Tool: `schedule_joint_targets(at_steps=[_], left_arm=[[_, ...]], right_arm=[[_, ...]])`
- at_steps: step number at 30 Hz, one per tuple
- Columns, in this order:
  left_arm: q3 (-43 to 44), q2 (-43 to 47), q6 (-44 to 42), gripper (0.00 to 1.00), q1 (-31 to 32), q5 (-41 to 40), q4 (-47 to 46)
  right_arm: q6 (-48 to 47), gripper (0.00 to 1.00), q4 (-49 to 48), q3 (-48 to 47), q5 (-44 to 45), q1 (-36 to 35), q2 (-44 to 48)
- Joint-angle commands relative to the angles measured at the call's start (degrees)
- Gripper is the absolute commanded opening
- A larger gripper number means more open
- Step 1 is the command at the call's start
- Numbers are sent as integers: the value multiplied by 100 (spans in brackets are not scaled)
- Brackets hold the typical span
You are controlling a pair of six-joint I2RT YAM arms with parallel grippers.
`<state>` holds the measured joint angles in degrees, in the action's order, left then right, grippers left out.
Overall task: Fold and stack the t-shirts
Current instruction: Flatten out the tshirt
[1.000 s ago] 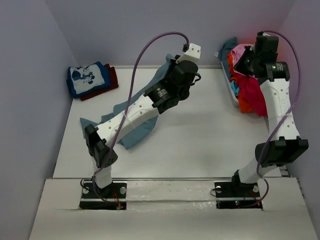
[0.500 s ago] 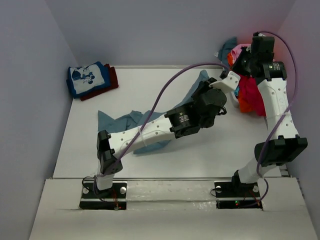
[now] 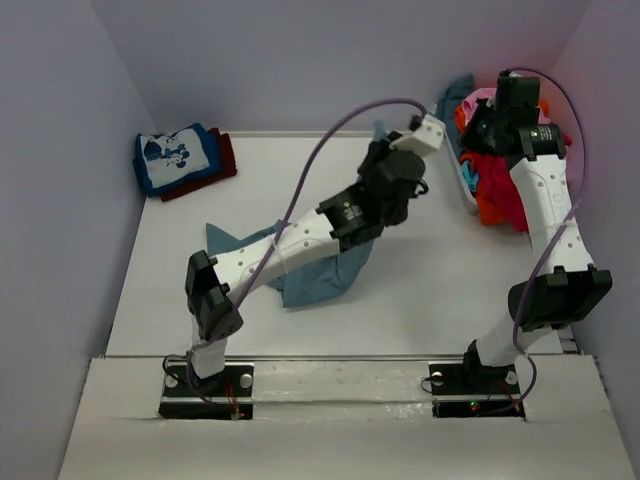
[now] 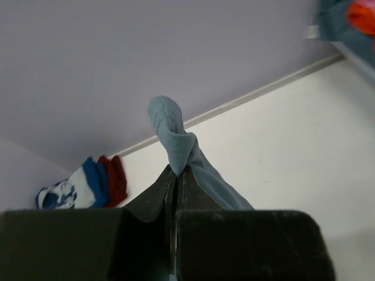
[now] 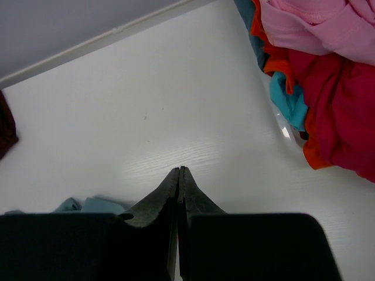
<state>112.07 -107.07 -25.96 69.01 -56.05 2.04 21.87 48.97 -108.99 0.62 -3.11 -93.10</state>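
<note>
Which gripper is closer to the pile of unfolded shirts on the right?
Right. The right gripper, shut and empty, hangs at the left edge of the pile. The left gripper, pinching the slate-blue t-shirt, is over mid-table, well left of the pile.

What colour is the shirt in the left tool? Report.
Plain slate-blue shirt; left wrist view shows it best.

From above, cannot see the middle of the slate-blue tee [image 3: 328, 280]: covered by the left arm [image 3: 300, 235]. Cannot make out the tips of the left tool [image 4: 176, 171] or right tool [image 5: 179, 170] there either, tucked beneath the wrists. In the left wrist view, loses the tee's lower part behind the tool. Shows only an edge of the dark red tee [image 3: 226, 160] under the printed blue tee [image 3: 175, 158]. Cuts the pile of tees [image 5: 328, 88] at the right wrist view's top and right edges.
</note>
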Motion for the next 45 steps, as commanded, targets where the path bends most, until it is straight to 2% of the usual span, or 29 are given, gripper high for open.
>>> schedule_joint_targets(at_steps=[1, 3, 7, 10, 12, 13, 14, 16, 17, 19, 23, 28, 33, 36, 40, 45], left_arm=[[-106, 476, 1421, 6, -1527, 206, 724], [-141, 398, 1812, 6, -2029, 358, 1182], [-274, 160, 2620, 6, -2479, 367, 1928], [-291, -51, 3157, 6, -2480, 428, 2500], [-457, -8, 3429, 28, -2420, 490, 2739], [-650, 97, 3535, 54, -2419, 560, 2653], [-1095, 316, 3579, 71, -2341, 578, 2565], [-1459, 493, 3755, 96, -2340, 692, 2362], [-1521, 511, 3877, 99, -2418, 701, 2406], [-1355, 346, 4298, 99, -2533, 710, 2825], [-898, 125, 4669, 99, -2787, 727, 3258], [-959, 239, 5152, 99, -3314, 1218, 3311], [-1029, 283, 5276, 99, -3578, 1316, 3355], [-1056, 257, 5504, 99, -3886, 1834, 3425], [-1082, 186, 5505, 99, -3948, 1913, 3426], [-1178, 81, 5812, 99, -4387, 2818, 3575]], right_arm=[[-33, 7, -204, 1, 61, -66, -85], [-33, 7, -177, -26, 52, -66, -121], [-51, 7, -133, -122, 52, -119, -217], [-51, 7, -142, -96, 17, -119, -279], [-51, 7, -125, -78, -18, -172, -314], [-60, 7, -98, -96, -10, -233, -323], [-86, 7, -29, -157, -218, -233, -375], [-139, 22, 129, -289, -247, -304, -489], [-165, 28, 435, -403, -299, -365, -594], [-200, 32, 701, -753, -335, -365, -980], [-174, 40, 850, -703, -537, -672, -1253], [-227, 40, 1001, -449, -458, -1462, -1623], [-113, 39, 807, -123, -703, -1815, -1790], [-156, 38, 921, -236, -669, -2114, -2088], [-235, 38, 878, -448, -730, -2413, -2563], [-350, 36, 1211, -1580, -827, -2658, -3486]])
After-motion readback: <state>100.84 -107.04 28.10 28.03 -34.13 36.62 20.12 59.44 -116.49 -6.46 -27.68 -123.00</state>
